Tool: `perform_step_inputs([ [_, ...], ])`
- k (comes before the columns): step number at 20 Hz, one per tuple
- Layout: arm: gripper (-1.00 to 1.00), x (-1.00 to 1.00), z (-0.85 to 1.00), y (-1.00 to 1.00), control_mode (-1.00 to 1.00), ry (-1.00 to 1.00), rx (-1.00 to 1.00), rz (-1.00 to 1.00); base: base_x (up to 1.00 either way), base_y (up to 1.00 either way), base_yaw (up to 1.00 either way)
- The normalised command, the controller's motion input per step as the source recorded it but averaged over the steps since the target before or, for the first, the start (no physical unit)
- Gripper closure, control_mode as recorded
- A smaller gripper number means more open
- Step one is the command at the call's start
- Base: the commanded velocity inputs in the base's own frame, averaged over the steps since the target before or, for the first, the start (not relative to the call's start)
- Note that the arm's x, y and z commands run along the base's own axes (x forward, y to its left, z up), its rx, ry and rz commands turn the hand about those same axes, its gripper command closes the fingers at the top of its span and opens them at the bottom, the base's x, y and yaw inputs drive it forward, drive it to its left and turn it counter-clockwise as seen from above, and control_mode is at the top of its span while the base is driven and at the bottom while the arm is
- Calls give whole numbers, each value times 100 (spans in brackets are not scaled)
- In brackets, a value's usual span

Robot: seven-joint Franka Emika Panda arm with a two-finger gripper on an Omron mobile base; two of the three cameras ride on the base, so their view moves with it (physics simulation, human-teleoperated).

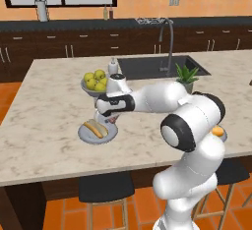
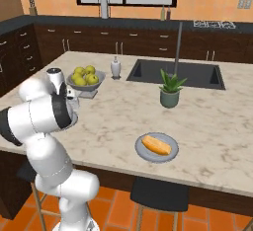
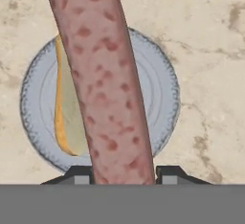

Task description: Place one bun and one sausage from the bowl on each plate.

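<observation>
Sausage (image 3: 107, 74) clamped in gripper (image 3: 123, 174) | you're hovering over plate (image 3: 162, 89) | bun (image 3: 67, 108) at 9 o'clock | be lowering gently alongside.

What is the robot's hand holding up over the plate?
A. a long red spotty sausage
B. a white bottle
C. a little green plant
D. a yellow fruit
A: in the hand view the jaws are shut on a sausage, long, reddish and speckled, hanging above the plate that already has a bun on it.
</observation>
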Motion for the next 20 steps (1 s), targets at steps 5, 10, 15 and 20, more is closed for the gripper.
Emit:
perform_step_inputs([
  [5, 100, 16, -54, 0, -100, 8, 0, 16, 0, 0, 0],
  [10, 100, 7, -51, 0, -100, 4, -1, 14, 0, 0, 0],
  [15, -100, 10, -38, 0, -100, 4, -1, 13, 0, 0, 0],
  [20, -100, -9, 27, 2, -100, 0, 0, 0, 0, 0, 0],
])
